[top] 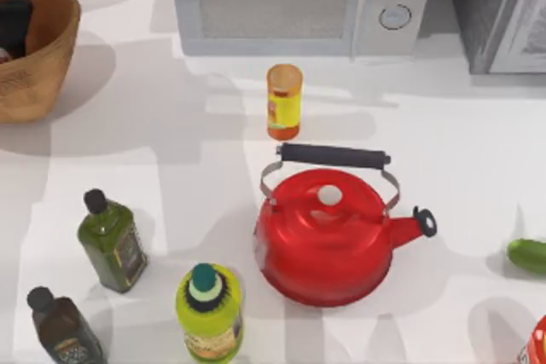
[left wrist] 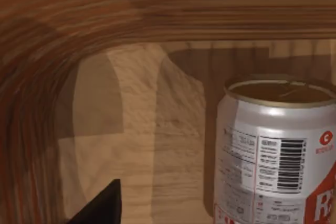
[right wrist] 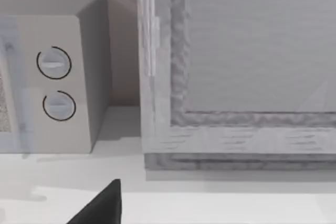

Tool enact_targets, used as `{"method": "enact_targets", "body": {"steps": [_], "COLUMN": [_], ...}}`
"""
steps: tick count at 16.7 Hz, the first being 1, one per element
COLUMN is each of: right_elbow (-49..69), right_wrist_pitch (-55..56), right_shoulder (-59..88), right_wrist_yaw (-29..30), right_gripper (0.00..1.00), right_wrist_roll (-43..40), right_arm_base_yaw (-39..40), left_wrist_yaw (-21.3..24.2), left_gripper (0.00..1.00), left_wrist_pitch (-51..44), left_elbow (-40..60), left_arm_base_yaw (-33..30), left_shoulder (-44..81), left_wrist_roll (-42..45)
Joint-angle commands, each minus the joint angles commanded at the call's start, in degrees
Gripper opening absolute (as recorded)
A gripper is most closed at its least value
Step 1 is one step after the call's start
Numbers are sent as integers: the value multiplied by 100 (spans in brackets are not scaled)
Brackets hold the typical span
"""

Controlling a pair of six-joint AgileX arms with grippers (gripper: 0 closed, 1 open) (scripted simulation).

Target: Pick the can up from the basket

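Wicker walls are closing around the left gripper point(left wrist: 100, 205), its finger state impossible to tell, as it is needing to centre on the upright can point(left wrist: 275, 150) inside the basket point(top: 38, 57) before squeezing.

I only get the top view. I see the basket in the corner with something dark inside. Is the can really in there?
Observer: Yes. In the left wrist view the can stands upright on the floor of the basket.
Operator: What's the dark thing?
Observer: That's the left gripper, down inside the basket. In its wrist view, bare basket floor lies between its visible part and the can.
Operator: Where's my other arm?
Observer: The right arm is parked. Its wrist view faces the two dials of the microwave.
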Motion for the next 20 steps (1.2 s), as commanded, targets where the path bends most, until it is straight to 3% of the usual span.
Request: {"method": "enact_targets", "body": {"steps": [5, 10, 20], "right_elbow": [0, 0, 0], "right_wrist_pitch": [0, 0, 0], "right_shoulder": [0, 0, 0], "right_wrist_yaw": [0, 0, 0], "right_gripper": [100, 100, 100], "right_wrist_roll": [0, 0, 0], "right_arm_base_yaw": [0, 0, 0], "left_wrist_yaw": [-5, -6, -6], "left_gripper": [100, 100, 25], "left_wrist_pitch": [1023, 1174, 1174], "left_elbow": [-1307, -1465, -1465], "left_arm_base_yaw": [-23, -26, -26], "left_shoulder": [-226, -257, -257], "left_wrist_roll": [-22, -26, -26]}}
